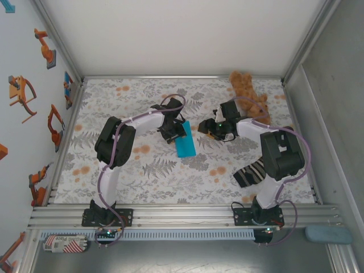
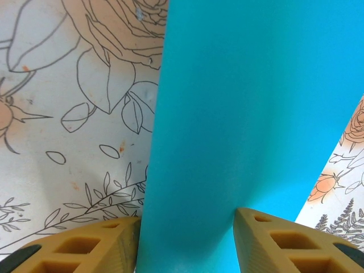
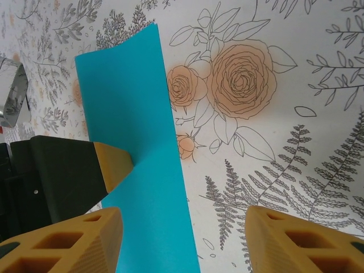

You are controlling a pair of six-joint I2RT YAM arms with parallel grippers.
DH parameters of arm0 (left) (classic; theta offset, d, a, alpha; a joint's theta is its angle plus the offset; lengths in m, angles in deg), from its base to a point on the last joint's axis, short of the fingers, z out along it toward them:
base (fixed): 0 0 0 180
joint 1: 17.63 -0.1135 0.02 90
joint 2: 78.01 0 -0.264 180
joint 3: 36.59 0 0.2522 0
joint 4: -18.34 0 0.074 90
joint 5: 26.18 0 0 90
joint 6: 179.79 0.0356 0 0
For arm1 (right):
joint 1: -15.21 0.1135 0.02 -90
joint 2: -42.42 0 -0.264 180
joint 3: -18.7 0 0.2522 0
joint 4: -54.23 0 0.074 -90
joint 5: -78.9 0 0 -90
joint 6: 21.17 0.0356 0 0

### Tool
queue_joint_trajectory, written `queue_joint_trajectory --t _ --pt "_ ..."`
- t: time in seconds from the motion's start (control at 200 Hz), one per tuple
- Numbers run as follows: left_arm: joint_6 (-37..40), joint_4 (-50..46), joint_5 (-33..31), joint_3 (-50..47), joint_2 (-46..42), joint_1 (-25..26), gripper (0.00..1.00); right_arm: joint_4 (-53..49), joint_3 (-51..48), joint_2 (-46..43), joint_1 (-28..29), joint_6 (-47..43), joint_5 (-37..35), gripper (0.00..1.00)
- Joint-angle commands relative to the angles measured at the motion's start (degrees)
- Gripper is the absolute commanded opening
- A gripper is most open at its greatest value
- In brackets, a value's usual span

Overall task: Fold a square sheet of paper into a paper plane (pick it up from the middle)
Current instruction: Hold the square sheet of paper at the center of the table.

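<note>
Yellow fingers (image 2: pixel 79 250) of left tool (image 2: pixel 187 242) sit abt half open, astride the square sheet of paper (image 2: pixel 244 114). No pinch seen; tips look pressed onto it. Right tool (image 3: pixel 182 216) is also open, holding nothing, low beside the same folded blue strip. Sheet lies mid tabletop (image 3: pixel 296 85), far corner lifting a bit. Risks: tools are v. close and could clash; a sideways nudge may skew the crease or crumple the thin paper.

A brown teddy bear (image 1: pixel 248 91) lies at the floral table's (image 1: pixel 142 170) far-right corner, a dark striped cloth (image 1: pixel 250 173) nearer.
</note>
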Motion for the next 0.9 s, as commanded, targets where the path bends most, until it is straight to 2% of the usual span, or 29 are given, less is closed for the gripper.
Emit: queue_joint_trajectory --t 0.0,0.13,0.356,0.446,0.896 --pt "-0.58 -2.22 -3.3 -6.92 17.26 0.08 0.49 0.72 -0.32 0.91 0.69 0.8 1.07 0.58" --pt "-0.83 -2.31 -3.21 -7.05 17.21 0.12 0.49 1.27 -0.55 0.95 1.06 0.88 2.03 0.55" --pt "-0.66 -2.31 -2.95 -6.97 17.56 0.13 0.48 3.67 -0.45 2.08 2.18 0.21 6.56 0.31" --pt "-0.54 -2.26 -2.95 -6.88 17.61 0.13 0.48 3.74 0.3 3.12 2.76 0.09 6.74 0.25" --pt "-0.24 -2.47 -3.09 -6.59 17.65 0.06 0.48 1.55 5.15 8.33 4.76 -1.39 6.09 0.05"
